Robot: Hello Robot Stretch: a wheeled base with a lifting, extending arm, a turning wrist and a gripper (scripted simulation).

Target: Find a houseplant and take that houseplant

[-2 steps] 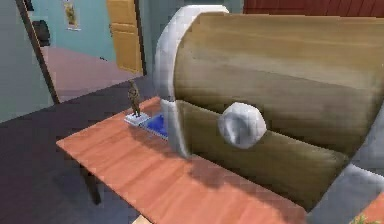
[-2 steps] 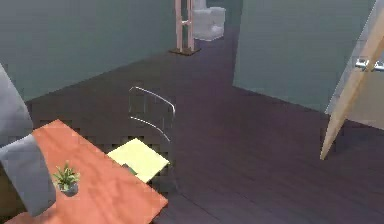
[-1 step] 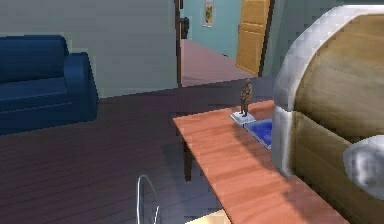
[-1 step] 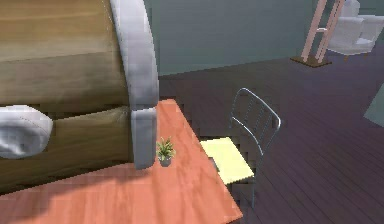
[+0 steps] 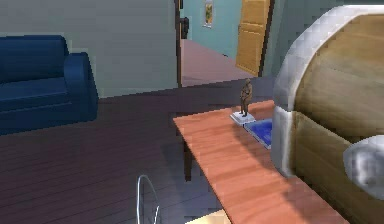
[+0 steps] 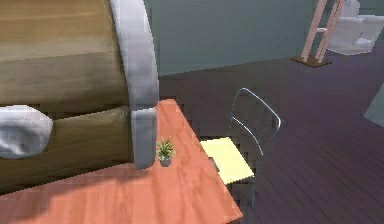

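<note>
On the reddish wooden tabletop [image 6: 120, 200], a small green potted houseplant [image 6: 165, 151] stands; the end effector's state cannot be told.

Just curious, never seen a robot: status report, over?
Small potted plant on the wooden table, near its edge. Chair alongside. Big wooden chest close beside the plant.

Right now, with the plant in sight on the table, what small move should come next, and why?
Probably a short forward nudge of the base. The plant stands on the table slightly left of the arm side view's middle, close to the chair; the arm is not in sight there, so how far off it is cannot be told.
</note>
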